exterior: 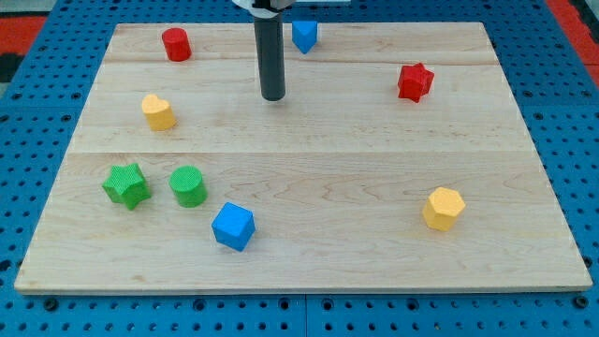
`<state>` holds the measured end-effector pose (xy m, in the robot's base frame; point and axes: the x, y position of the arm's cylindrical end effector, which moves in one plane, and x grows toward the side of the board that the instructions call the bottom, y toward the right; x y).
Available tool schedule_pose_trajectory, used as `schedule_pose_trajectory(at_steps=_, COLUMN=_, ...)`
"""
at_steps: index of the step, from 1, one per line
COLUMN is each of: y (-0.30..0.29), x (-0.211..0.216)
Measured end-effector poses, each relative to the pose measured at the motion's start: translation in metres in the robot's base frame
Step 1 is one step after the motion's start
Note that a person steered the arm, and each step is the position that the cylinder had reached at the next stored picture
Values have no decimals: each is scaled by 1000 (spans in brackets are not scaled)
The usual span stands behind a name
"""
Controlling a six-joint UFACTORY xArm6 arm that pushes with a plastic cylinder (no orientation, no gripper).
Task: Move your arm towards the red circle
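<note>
The red circle is a short red cylinder near the top left of the wooden board. My tip is the lower end of a dark upright rod in the upper middle of the board. It stands to the right of the red circle and a little below it, well apart from it. No block touches the tip. A blue block sits just up and right of the rod.
A red star lies at the upper right. A yellow heart-like block lies at the left. A green star, a green circle and a blue cube lie at the lower left. A yellow hexagon lies at the lower right.
</note>
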<state>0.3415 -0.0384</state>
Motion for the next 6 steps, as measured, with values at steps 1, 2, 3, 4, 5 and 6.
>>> schedule_pose_trajectory(at_steps=1, y=25, x=-6)
schedule_pose_trajectory(at_steps=2, y=32, x=-33)
schedule_pose_trajectory(at_steps=3, y=28, x=-33)
schedule_pose_trajectory(at_steps=4, y=-15, x=-25)
schedule_pose_trajectory(at_steps=5, y=-39, x=-30)
schedule_pose_trajectory(at_steps=6, y=-41, x=-38)
